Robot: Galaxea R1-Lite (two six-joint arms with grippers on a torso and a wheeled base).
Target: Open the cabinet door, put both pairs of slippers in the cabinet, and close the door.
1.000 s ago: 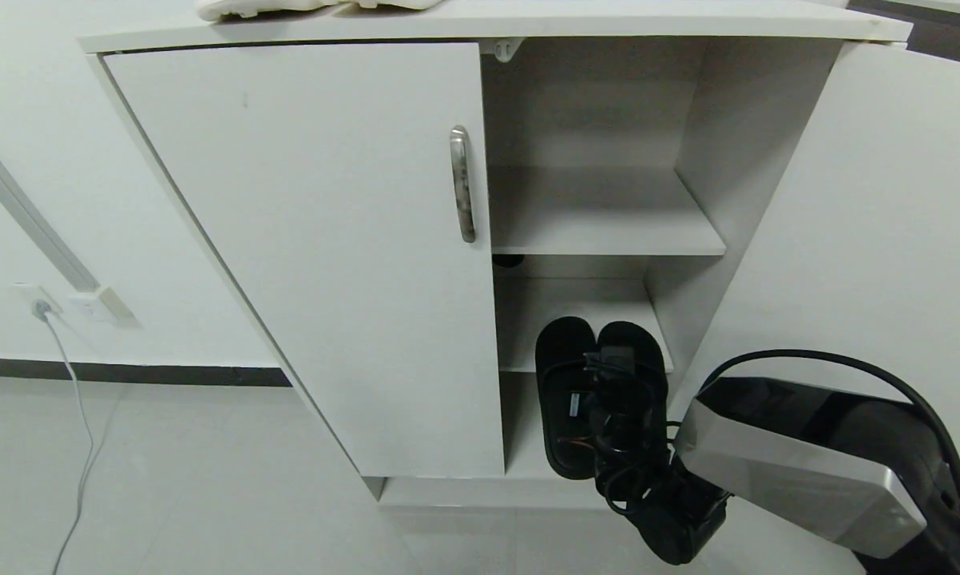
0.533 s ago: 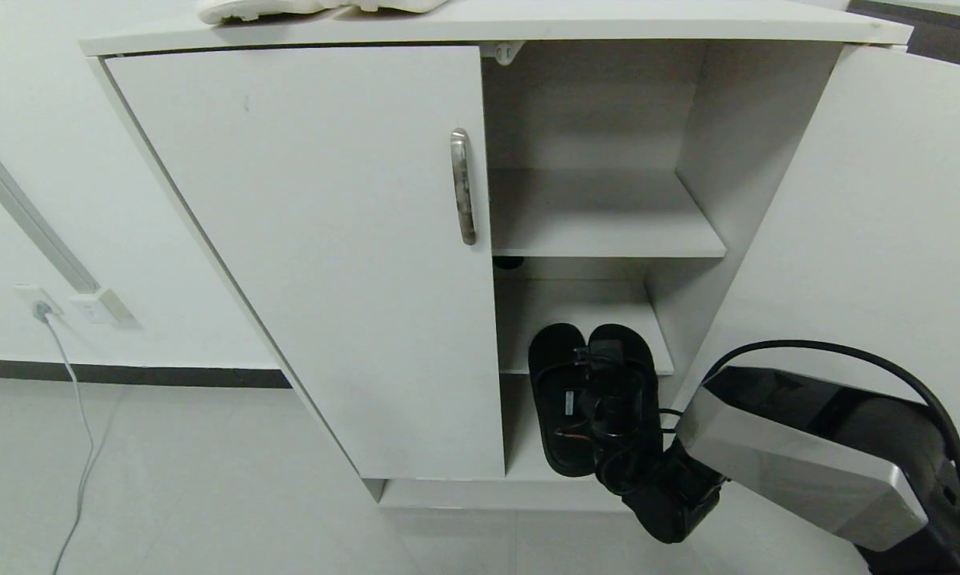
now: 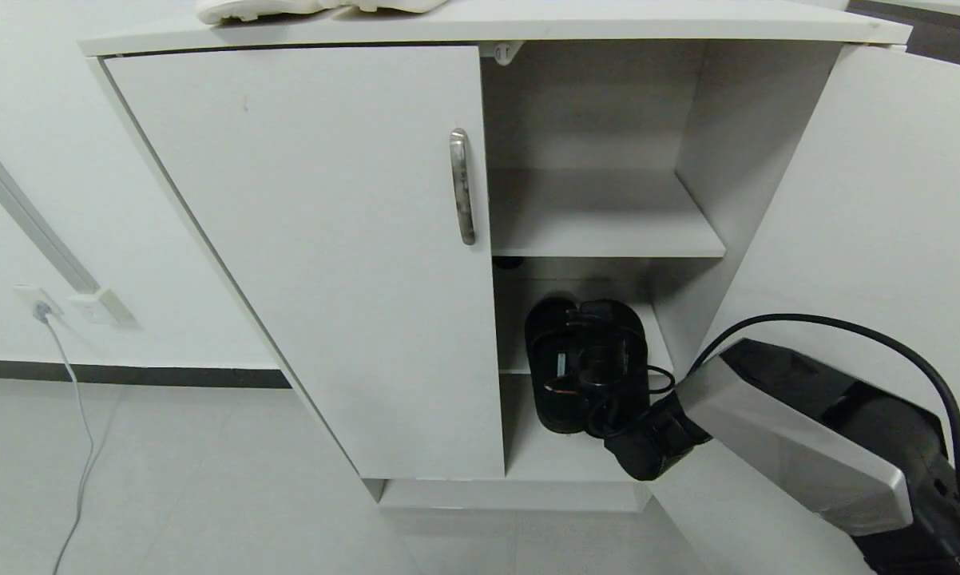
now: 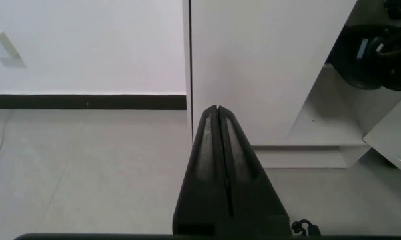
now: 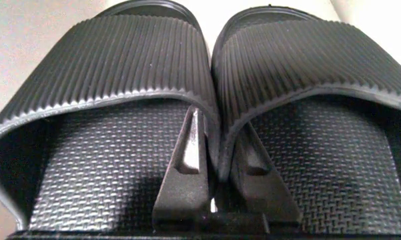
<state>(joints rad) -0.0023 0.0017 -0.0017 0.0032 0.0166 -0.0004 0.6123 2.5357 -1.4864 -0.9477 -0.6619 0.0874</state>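
The black slippers (image 3: 584, 363), ribbed across the straps, are gripped by their adjoining strap edges in the right gripper (image 5: 217, 137); they are held across the lower shelf's (image 3: 510, 335) front edge, between the shut left door (image 3: 312, 255) and the cabinet's (image 3: 735, 160) right wall; the left gripper (image 4: 217, 113) is seen pressed together, empty.

Wall (image 3: 17, 96): plain white, crossed by slanted trunking (image 3: 25, 216).
Skirting (image 3: 128, 372): dark band along floor.
Floor (image 3: 208, 495): pale grey tiles.
Socket (image 3: 37, 303): plugged, grey cable (image 3: 81, 447) trailing down to floor.
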